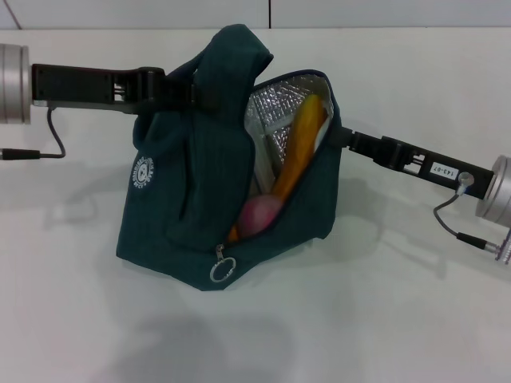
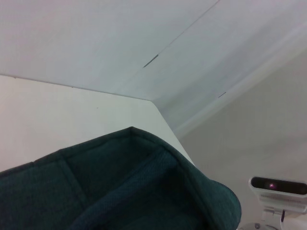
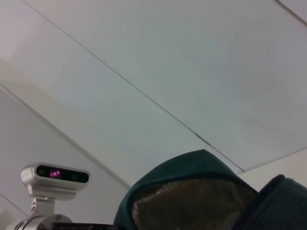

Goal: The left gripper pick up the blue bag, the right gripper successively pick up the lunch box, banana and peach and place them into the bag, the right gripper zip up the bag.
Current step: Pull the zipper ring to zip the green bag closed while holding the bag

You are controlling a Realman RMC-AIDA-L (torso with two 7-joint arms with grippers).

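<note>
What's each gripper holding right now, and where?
Left gripper holds the blue bag by its side panel. Right gripper pinches the bag's open rim.

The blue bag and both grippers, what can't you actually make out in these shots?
- Lunch box: not seen in any view; the blue bag would hide it if it is inside.
- Banana and peach: only partly visible through the opening in the head view.
- Left gripper: fingertips buried in the bag's side panel fabric.
- Right gripper: tips only faintly visible, pinching the bag's rim.
- Wrist views: mostly wall and fabric.
</note>
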